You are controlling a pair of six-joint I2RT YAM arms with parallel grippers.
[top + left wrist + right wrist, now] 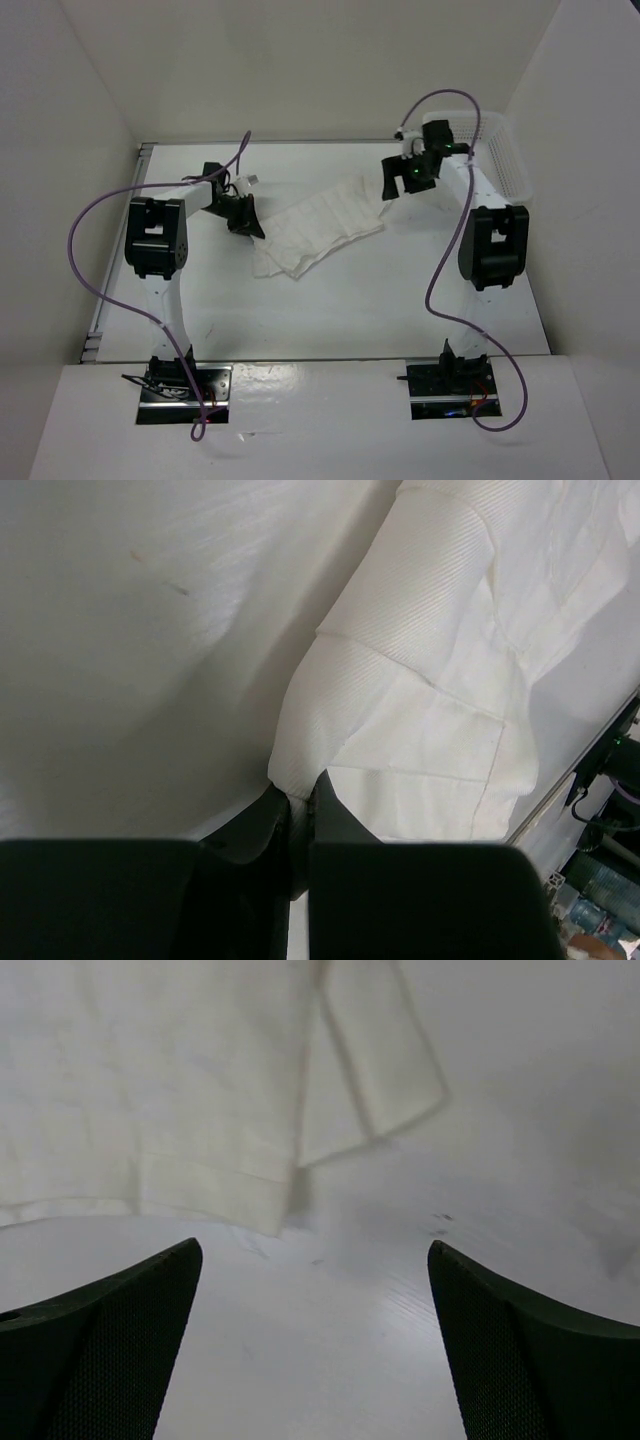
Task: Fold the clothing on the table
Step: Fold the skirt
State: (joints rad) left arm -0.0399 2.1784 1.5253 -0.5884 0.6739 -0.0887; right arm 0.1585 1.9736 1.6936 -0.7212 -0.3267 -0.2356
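Top external shows white walls [330, 70] enclosing the white table [330, 310].

The clothing [420, 710] is thin white cloth, finely ribbed, with pressed pleats and stitched hems. The table [330, 310] is smooth matt white. The right fingers [100, 1340] are matt black, finely grained. The far-right basket [508, 158] is white plastic mesh.

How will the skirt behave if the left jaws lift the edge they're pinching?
Probably floppy: the skirt lies rumpled with soft creases, so it should hang limp once lifted. Likely light, since the fabric looks thin. Its pleats may splay when raised.
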